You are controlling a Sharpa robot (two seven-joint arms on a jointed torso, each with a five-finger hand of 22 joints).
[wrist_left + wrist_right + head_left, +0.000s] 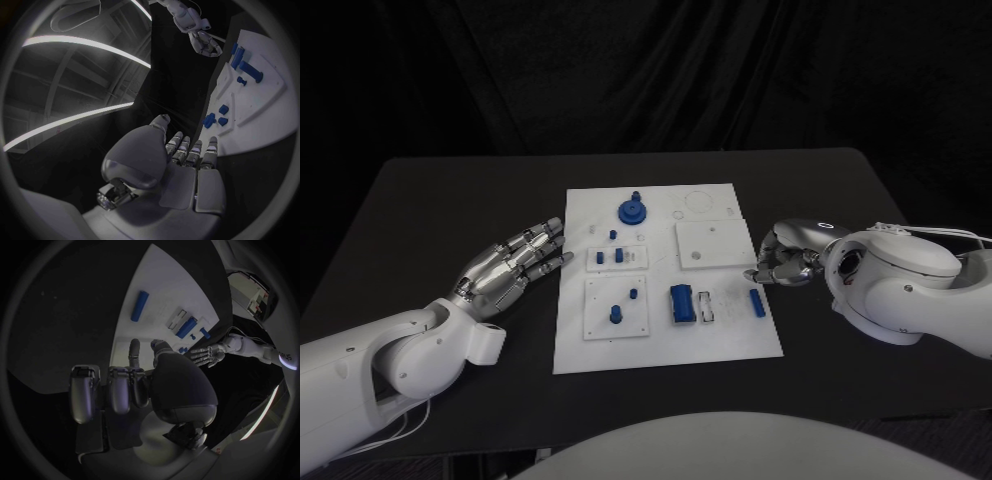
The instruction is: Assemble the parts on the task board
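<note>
The white task board (664, 352) lies mid-table. On it are a round blue part (632, 211), small blue pegs (609, 257), a thick blue block (681, 303) and a long blue bar (756, 303). My left hand (516, 262) hovers beside the board's left edge, fingers stretched out and apart, holding nothing; its palm (187, 165) faces the board (262, 100). My right hand (788, 255) sits at the board's right edge, just above the blue bar, with its fingers curled in and nothing in them. From the right wrist, that hand (137, 385) is beside the board (162, 285) and the bar (139, 306).
A raised white square plate (714, 243) and a second one (617, 308) carrying small pegs sit on the board. Black table (459, 200) surrounds the board on all sides, with a black curtain behind. The right arm's white housing (906, 285) is right of the board.
</note>
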